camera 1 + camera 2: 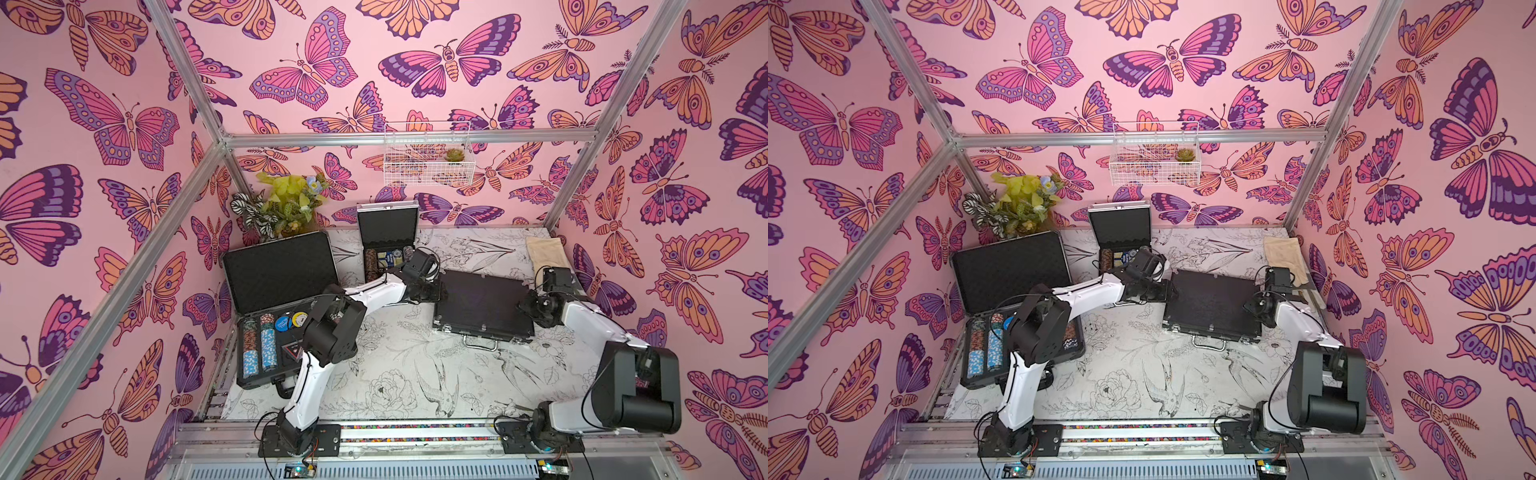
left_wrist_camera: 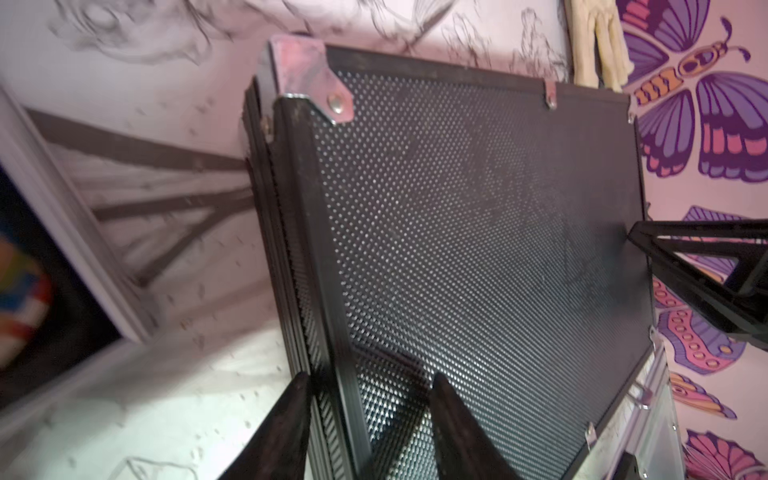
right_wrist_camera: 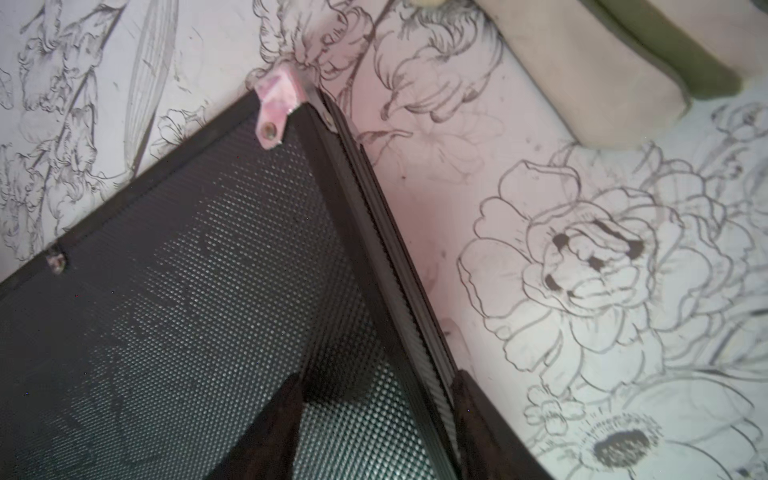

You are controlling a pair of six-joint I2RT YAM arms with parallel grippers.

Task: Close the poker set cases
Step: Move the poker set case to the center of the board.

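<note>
Status: 1 of 3 lids down. The medium black case (image 1: 482, 307) lies flat on the bench (image 1: 415, 374), right of centre. Its lid is seated on the base along every edge the wrist views show, and its handle (image 1: 480, 345) faces the robot. The latches are too small to read, so I cannot tell whether they are fastened. The left hand (image 2: 370, 378) sits at this case's left short edge with its fingers (image 2: 286, 424) apart and astride the rim, the inner finger over the dimpled lid and the outer beside the wall. No clamp is visible, so I read it as open. The right hand (image 3: 378, 374) mirrors this at the opposite short edge, also spread across the rim. Neither hand holds anything. Left to do: 2 cases. The small silver case (image 1: 388, 224) stands at back centre with its lid upright and chips showing in the base. The large black ribbed case (image 1: 280, 270) sits at the left side of the bench, lid leaning back toward the wall and rows of chips (image 1: 255, 345) exposed; the left arm passes over its near part. The cream glove (image 1: 544, 249) lies at the back right corner, apart from the cases. Judgement: about 1/3 done. The silver lid is nearest the left hand — a likely next target.
</note>
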